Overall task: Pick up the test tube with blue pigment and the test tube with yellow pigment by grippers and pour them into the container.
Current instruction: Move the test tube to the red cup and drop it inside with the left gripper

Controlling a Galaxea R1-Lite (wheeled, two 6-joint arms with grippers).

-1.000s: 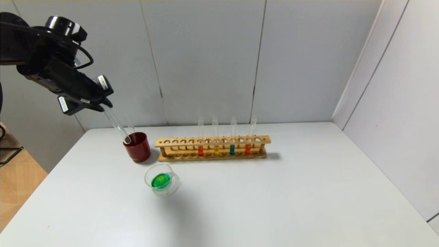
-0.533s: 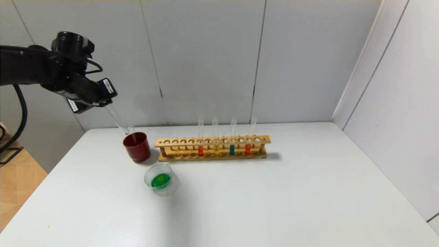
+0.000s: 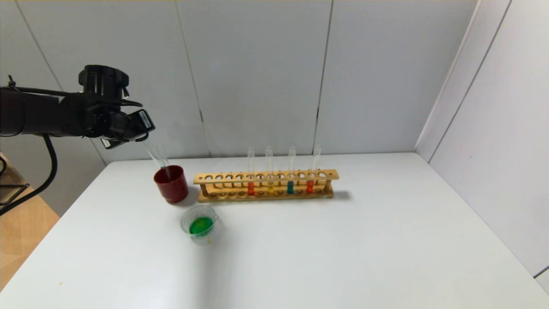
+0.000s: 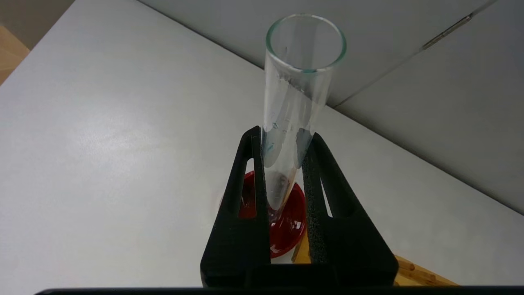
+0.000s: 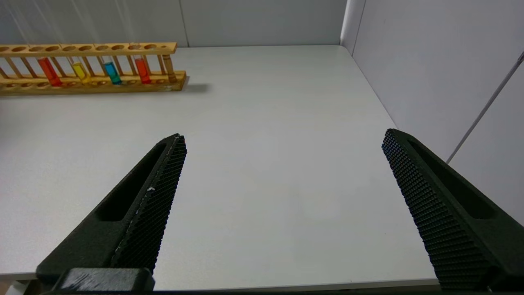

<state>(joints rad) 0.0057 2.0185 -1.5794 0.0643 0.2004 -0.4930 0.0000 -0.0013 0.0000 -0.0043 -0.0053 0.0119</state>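
Four tubes stand upright in the wooden rack (image 3: 266,185) near the back of the counter (image 3: 343,249), two red, one yellow (image 3: 270,187) and one teal-blue (image 3: 290,187), and they look untouched. The left tool (image 4: 282,143) is clamped on an empty test tube (image 4: 297,94), clear glass with only faint droplets inside, held slanted with its round bottom down over the dark red cup (image 3: 171,183), which reads as a drop-off for used glass (a second bare tube already leans in it). The container (image 3: 200,225), a low clear dish with a lip, sits on the counter in front of the cup and holds a pool of bright green liquid; that colour suggests blue and yellow have already been mixed there, so the pouring seems done. The right tool (image 5: 282,172) hangs wide open above the bare right side of the counter, well apart from the rack, apparently idle.
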